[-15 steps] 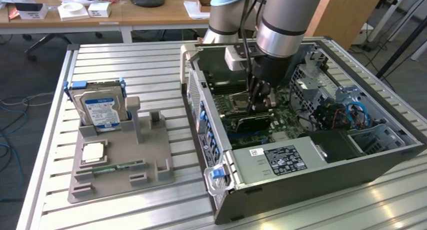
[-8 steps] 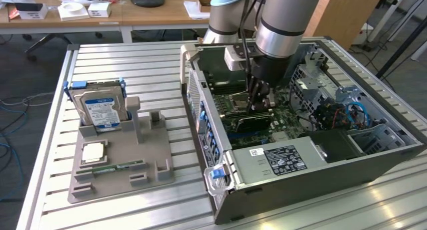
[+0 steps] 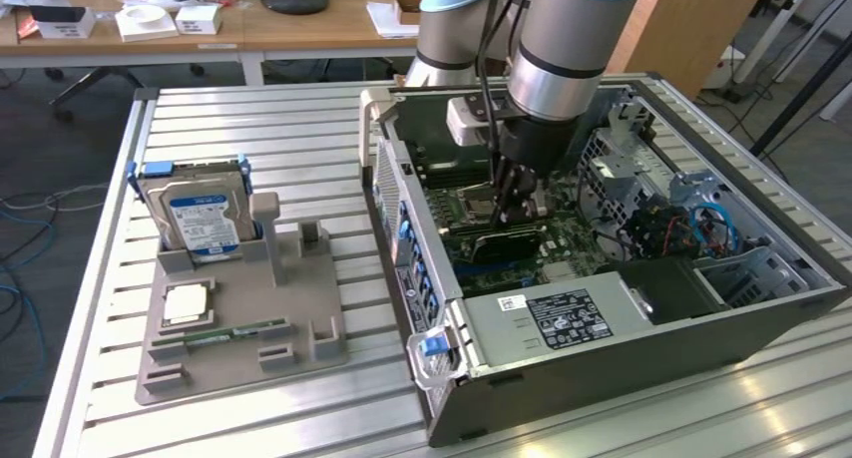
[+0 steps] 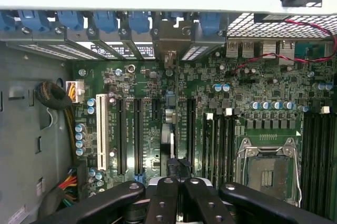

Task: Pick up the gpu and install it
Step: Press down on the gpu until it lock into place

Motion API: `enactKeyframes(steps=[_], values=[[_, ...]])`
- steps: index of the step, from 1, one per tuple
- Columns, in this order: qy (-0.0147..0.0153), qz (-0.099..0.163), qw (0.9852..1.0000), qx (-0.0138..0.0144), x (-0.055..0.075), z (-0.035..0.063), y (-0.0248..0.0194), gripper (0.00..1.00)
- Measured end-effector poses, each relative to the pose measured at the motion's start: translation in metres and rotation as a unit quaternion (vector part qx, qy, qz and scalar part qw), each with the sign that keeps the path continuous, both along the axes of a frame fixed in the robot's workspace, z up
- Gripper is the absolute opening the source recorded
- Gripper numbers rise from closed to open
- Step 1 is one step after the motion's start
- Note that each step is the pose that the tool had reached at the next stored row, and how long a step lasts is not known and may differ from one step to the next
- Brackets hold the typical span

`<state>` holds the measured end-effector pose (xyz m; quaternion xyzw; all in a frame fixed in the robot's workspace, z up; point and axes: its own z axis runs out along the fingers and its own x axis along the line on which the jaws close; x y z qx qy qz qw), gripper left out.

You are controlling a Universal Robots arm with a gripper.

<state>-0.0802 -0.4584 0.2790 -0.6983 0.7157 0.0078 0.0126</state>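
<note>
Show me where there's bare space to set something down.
Likely room: the slatted table behind the grey tray, and the strip between tray and computer case. Crowded: inside the case, around the gripper and cables.

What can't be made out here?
- Exterior view: lower end of the gripper, lost against dark parts inside the case.
- Wrist view: whatever lies behind the black gripper linkage.
- Exterior view: fine print on the hard drive label, too small.
</note>
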Motion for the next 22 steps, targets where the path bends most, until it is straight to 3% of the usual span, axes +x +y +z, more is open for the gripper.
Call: enactKeyframes(steps=[5, 22], values=[[-0.0001, 0.000, 1.0000, 0.0001, -0.0001, -0.0018, 0.0023, 0.10], [0.0000, 0.000, 1.0000, 0.0000, -0.0001, -0.0077, 0.0023, 0.10]])
